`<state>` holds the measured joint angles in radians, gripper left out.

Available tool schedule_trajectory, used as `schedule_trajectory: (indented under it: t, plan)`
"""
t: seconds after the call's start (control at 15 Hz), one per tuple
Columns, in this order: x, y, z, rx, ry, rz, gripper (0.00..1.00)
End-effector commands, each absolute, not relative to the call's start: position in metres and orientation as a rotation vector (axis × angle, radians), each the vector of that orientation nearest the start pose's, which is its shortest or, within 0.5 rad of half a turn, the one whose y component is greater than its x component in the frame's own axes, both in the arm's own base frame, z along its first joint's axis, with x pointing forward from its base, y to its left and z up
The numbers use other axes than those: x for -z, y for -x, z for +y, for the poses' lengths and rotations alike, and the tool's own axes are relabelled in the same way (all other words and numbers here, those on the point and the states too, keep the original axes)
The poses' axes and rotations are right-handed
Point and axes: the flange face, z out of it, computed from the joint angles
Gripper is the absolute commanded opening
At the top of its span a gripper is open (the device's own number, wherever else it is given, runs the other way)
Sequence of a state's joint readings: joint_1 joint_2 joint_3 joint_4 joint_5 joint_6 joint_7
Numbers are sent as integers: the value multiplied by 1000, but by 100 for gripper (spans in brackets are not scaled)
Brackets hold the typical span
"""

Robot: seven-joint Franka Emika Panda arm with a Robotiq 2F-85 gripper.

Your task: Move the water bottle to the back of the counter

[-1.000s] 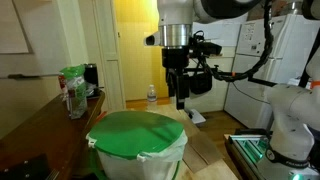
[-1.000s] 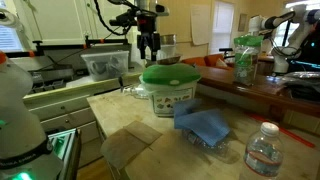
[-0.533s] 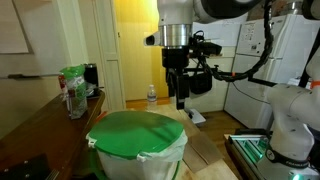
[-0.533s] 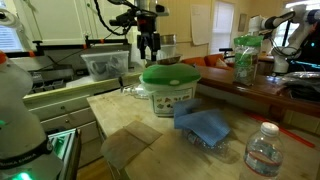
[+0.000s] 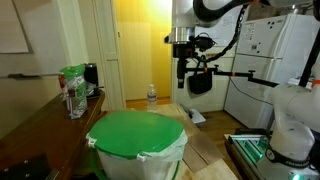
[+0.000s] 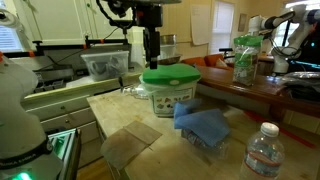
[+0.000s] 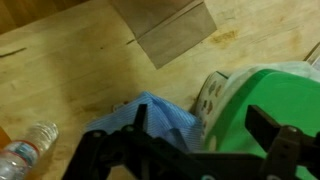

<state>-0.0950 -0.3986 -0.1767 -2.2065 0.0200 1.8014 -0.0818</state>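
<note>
Exterior view: gripper (image 5: 184, 80) higher in frame than before.

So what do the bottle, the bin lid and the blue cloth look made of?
Bottle: clear, ribbed plastic, see-through with glints. Bin lid: probably plastic, smooth matte green, evenly coloured. Blue cloth: soft fabric or paper towel, crumpled into folds; which one I cannot tell.
</note>
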Motion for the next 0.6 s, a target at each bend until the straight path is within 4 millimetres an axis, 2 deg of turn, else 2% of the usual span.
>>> schedule_trajectory:
  t: [0.0,0.07,0.13,0.2,0.27,0.4,0.47,0.53]
  plan:
    - [-542,-375,-204,88,2922,531,100]
    - [-547,-370,-226,122,2898,613,100]
    - [-558,-377,-247,156,2865,636,100]
    - [-546,-370,-225,100,2919,582,100]
    - [-554,-365,-241,140,2892,618,100]
    - [-562,-366,-251,168,2879,641,100]
    - [-561,-369,-250,166,2881,637,100]
    - [-557,-382,-260,175,2863,702,100]
